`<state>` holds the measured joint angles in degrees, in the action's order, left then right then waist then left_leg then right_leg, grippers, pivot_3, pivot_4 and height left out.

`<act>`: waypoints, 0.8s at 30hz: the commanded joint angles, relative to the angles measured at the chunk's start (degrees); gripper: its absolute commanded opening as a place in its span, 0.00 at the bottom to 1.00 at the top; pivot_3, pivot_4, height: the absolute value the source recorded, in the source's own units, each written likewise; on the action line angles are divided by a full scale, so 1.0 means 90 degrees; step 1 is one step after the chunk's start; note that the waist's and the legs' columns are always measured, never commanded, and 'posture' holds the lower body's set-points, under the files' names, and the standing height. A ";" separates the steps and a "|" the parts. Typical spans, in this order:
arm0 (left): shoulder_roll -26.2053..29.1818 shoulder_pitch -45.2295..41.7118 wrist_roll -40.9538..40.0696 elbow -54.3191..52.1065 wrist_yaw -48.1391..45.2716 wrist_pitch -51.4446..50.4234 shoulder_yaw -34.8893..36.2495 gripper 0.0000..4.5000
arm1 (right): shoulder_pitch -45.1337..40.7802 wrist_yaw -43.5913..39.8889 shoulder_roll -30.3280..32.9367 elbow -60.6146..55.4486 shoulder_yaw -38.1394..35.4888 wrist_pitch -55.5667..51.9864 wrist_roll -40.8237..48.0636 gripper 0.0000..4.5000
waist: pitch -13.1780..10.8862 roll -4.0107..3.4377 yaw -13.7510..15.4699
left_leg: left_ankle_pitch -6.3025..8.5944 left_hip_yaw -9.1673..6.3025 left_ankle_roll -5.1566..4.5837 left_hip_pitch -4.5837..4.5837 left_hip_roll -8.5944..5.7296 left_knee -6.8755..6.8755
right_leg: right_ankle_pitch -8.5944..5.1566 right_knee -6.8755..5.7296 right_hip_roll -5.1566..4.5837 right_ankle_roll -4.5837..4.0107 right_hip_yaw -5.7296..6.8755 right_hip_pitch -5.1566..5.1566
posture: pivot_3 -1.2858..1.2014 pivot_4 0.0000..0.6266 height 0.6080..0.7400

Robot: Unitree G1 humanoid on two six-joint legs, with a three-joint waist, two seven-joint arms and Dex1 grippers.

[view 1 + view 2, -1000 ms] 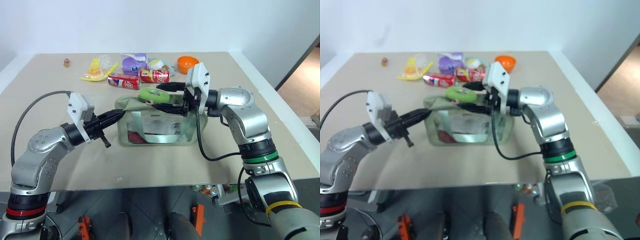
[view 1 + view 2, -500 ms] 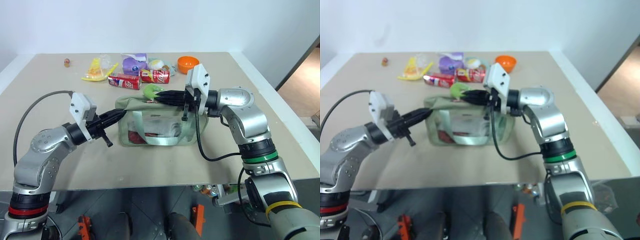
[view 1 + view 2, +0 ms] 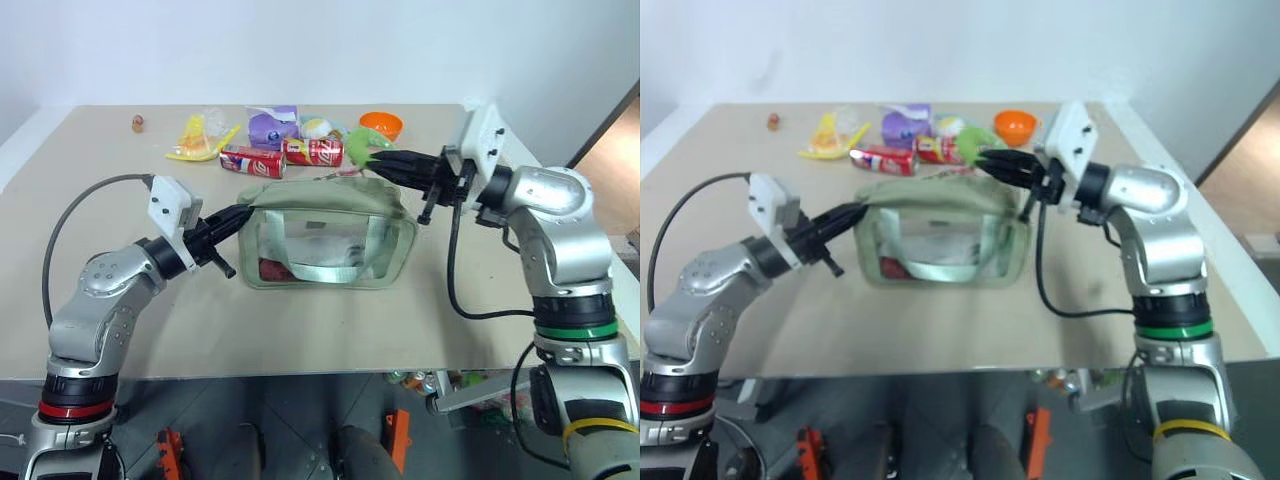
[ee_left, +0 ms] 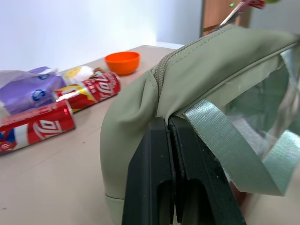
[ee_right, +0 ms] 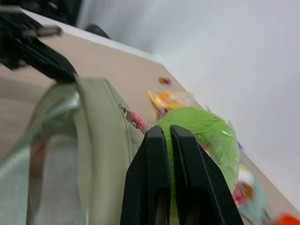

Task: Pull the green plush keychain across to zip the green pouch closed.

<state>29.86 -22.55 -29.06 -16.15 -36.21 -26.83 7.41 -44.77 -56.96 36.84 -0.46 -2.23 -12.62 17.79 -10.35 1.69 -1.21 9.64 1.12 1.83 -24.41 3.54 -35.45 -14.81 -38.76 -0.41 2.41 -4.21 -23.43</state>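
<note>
The green pouch stands mid-table, its top stretched flat between both arms. My left gripper is shut on the fabric at the pouch's left end, beside a pale webbing strap. At the pouch's right far corner, my right gripper is shut on the green plush keychain, held a little above the table. In the right wrist view the plush bulges around the black fingers, and a pink zipper pull links it to the pouch top.
Behind the pouch lie two red soda cans, a purple packet, a yellow snack packet and an orange bowl. The table's right edge runs close behind my right arm.
My right gripper shut on the plush keychain and drew it right along the pouch top to the far right corner. The pouch top went from sagging open to stretched flat. The left gripper kept its hold.
</note>
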 commanded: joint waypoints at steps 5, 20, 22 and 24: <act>-0.0188 -0.0130 0.0237 -0.0029 0.0358 0.0198 0.0038 0.00 | 0.0341 0.0627 0.0609 -0.0034 -0.0693 0.0063 -0.0203 0.03 | 0.0000 0.0000 0.0001 | 0.0000 -0.0001 0.0000 0.0000 0.0000 -0.0001 | 0.0000 0.0001 0.0000 0.0001 0.0001 0.0001 | 0.52 0.24 1.00; -0.0364 0.0404 0.0183 -0.0818 0.0662 0.0127 0.0051 0.00 | 0.2101 0.2223 0.0452 -0.0659 -0.0426 -0.0892 -0.1123 0.03 | -0.0001 0.0000 -0.0003 | 0.0001 0.0002 0.0001 -0.0001 -0.0001 0.0003 | 0.0002 0.0011 0.0001 0.0005 -0.0005 0.0000 | 0.52 0.24 1.00; -0.0376 0.0414 0.0200 -0.0827 0.0700 0.0133 0.0051 0.00 | 0.2364 0.2328 0.0312 -0.0817 -0.0200 -0.0960 -0.1259 0.03 | -0.0001 0.0000 -0.0005 | 0.0001 0.0001 0.0001 0.0001 -0.0001 0.0003 | 0.0003 0.0011 0.0002 0.0005 -0.0004 0.0002 | 0.52 0.24 1.00; -0.0383 0.0420 0.0216 -0.0833 0.0737 0.0145 0.0046 0.00 | 0.2625 0.2431 0.0116 -0.0892 0.0048 -0.1006 -0.1364 0.03 | 0.0002 0.0004 -0.0007 | 0.0001 0.0002 0.0001 0.0001 -0.0001 0.0002 | 0.0004 0.0010 0.0002 0.0006 -0.0005 0.0002 | 0.52 0.24 1.00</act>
<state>26.15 -18.67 -27.47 -21.40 -30.38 -26.10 6.75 -21.74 -36.02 38.06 -6.90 -2.28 -21.29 6.48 -10.34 1.72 -1.27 9.65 1.13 1.84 -24.37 3.53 -35.43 -14.78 -38.67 -0.39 2.46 -4.25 -23.38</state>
